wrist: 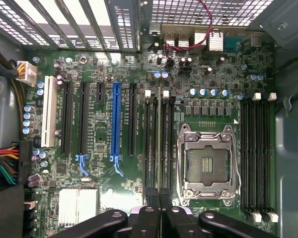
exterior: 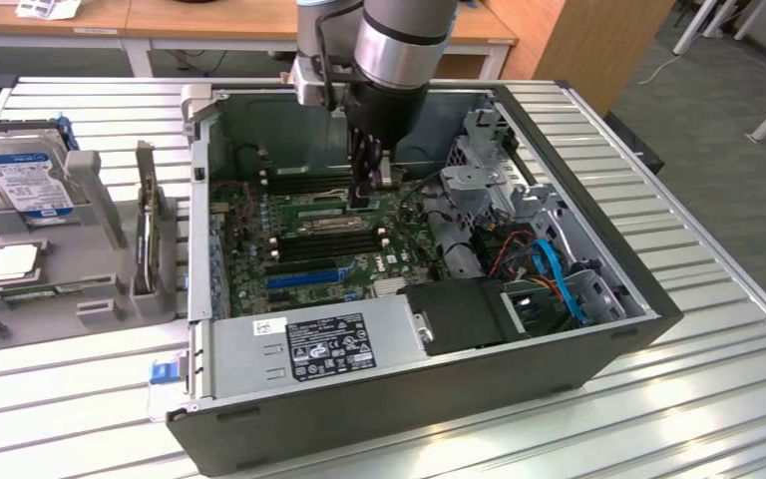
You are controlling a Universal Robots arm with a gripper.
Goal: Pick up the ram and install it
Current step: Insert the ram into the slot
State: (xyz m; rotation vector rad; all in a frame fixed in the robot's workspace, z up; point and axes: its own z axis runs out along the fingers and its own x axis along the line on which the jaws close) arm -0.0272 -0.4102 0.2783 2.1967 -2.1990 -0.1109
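Note:
My gripper [exterior: 367,186] reaches down into the open computer case [exterior: 596,329], just above the motherboard [wrist: 104,134]. In the wrist view the black fingers [wrist: 145,218] are shut on the ram [wrist: 159,148]. It shows edge-on as a thin strip lined up with the memory slots [wrist: 150,148] beside the CPU socket [wrist: 208,163]. I cannot tell whether the ram touches a slot or hangs just above it. In the exterior view the ram shows as a thin green strip at the gripper's tip.
A silver hard drive [exterior: 24,172] with a blue label and a square CPU chip [exterior: 13,261] rest in a grey holder [exterior: 91,289] at the exterior view's left. Inside the case are the power supply [exterior: 319,344], a drive cage [exterior: 490,180], cables [exterior: 557,274], a blue expansion slot [wrist: 115,119] and more memory slots [wrist: 256,153].

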